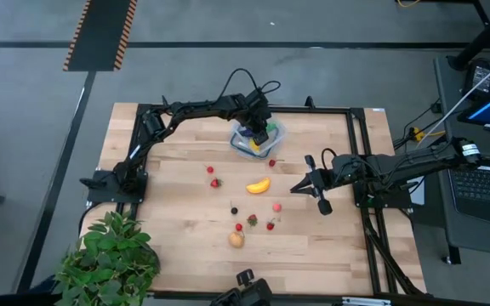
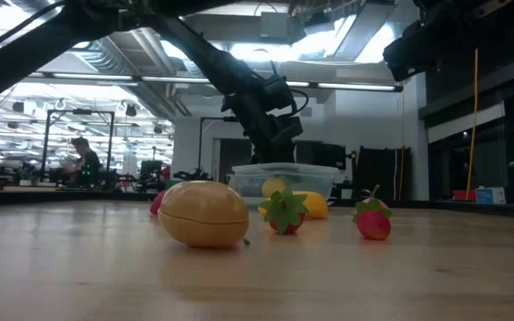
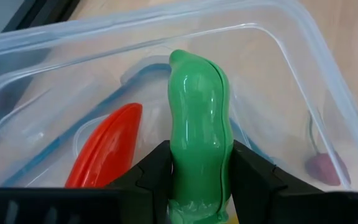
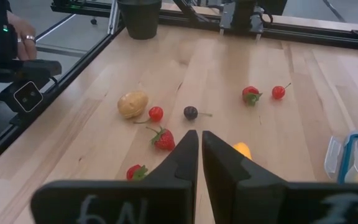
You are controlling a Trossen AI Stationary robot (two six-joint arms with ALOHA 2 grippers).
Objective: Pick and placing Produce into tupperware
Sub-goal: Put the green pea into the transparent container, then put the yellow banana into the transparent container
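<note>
Left wrist view shows the tupperware (image 3: 328,93), clear with a bluish rim, filling the frame; inside it lies a red pepper (image 3: 104,152) at lower left, and the left claw (image 3: 197,180) grips a green cucumber (image 3: 199,118) upright over the container's middle. High view puts the tupperware (image 1: 276,133) just above the worktop (image 1: 177,263) centre, with a yellow piece inside. Below it, loose produce is scattered: a banana (image 1: 259,185), several strawberries (image 1: 252,220) and a tan potato (image 1: 236,240). Right claw (image 1: 297,189), fingers nearly together and empty, hovers right of the banana.
</note>
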